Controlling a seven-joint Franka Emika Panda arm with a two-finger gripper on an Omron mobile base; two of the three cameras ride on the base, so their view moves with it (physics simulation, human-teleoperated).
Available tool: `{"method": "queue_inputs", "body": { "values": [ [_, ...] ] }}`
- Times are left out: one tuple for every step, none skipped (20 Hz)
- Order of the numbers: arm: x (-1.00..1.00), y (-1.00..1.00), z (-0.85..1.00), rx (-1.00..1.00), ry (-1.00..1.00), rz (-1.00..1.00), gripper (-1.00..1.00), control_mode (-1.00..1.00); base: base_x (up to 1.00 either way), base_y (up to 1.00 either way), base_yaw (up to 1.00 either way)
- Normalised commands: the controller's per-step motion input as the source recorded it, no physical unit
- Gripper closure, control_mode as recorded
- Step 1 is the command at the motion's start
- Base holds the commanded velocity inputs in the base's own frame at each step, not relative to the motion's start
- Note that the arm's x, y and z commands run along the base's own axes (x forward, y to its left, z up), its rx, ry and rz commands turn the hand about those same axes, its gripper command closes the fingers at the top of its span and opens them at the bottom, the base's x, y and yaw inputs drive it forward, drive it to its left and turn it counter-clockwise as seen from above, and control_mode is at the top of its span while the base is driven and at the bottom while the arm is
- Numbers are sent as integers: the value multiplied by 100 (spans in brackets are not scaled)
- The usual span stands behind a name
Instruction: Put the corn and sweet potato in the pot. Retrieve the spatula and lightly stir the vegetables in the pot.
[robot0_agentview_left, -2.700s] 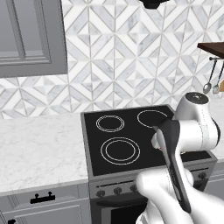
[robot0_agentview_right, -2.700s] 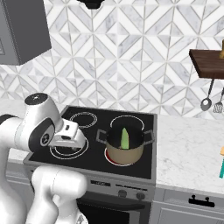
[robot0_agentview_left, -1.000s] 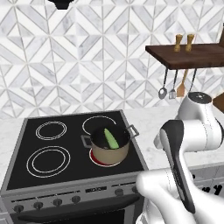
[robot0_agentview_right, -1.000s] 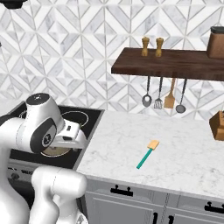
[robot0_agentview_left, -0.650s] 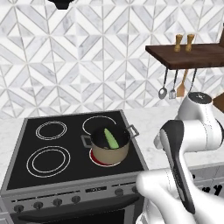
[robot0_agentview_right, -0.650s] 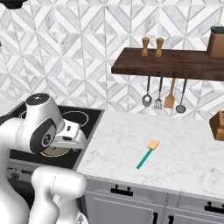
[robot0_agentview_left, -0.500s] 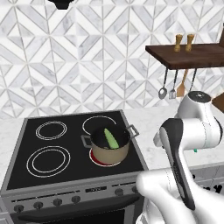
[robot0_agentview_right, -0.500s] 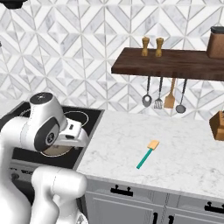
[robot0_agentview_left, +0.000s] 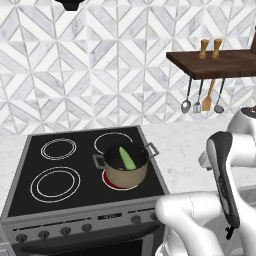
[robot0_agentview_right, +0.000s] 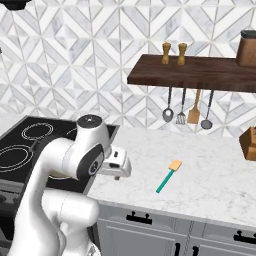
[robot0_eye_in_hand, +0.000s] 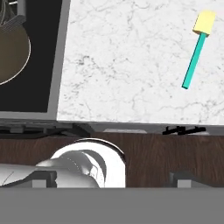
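Around the spatula (robot0_agentview_right: 169, 177) we see bare marble counter (robot0_agentview_right: 210, 190) on every side, open from above — ladles (robot0_agentview_right: 168, 114) and a wooden utensil (robot0_agentview_right: 194, 115) hang under the shelf (robot0_agentview_right: 200, 72) by the wall, knife block (robot0_agentview_right: 248, 143) well right.

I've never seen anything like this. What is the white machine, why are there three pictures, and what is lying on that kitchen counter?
The white machine is a robot arm on a base that can drive, in a computer-drawn kitchen. Two pictures come from cameras on that base, behind the arm to its left and right. The third comes from a camera on the arm's hand, looking down.

On the stove sits a tan pot with a green corn cob inside. On the marble counter lies a spatula with a teal handle and yellow blade. Ladles and a wooden utensil hang under a dark shelf.

The gripper, the arm's two-fingered hand, is open and holds nothing.
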Motion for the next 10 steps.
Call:
{"method": "queue_inputs", "body": {
  "values": [
    [23,-81,-23,0,4,0,-100,-100,0,0,0],
    [19,-79,-19,0,2,0,-100,-100,0,0,0],
    [14,-76,-16,0,1,0,-100,-100,0,0,0],
    [15,-69,-21,0,5,0,-100,-100,0,0,0],
    [18,-64,-20,0,4,0,-100,-100,0,0,0],
    [25,-61,-15,0,2,0,-100,-100,0,0,0],
    [27,-62,-10,0,1,0,-100,-100,0,0,0],
    [21,-58,-8,0,0,0,-100,-100,0,0,0],
    [22,-51,-6,0,0,0,-100,-100,0,0,0],
    [16,-49,-1,0,0,0,-100,-100,0,0,0]
  ]
}}
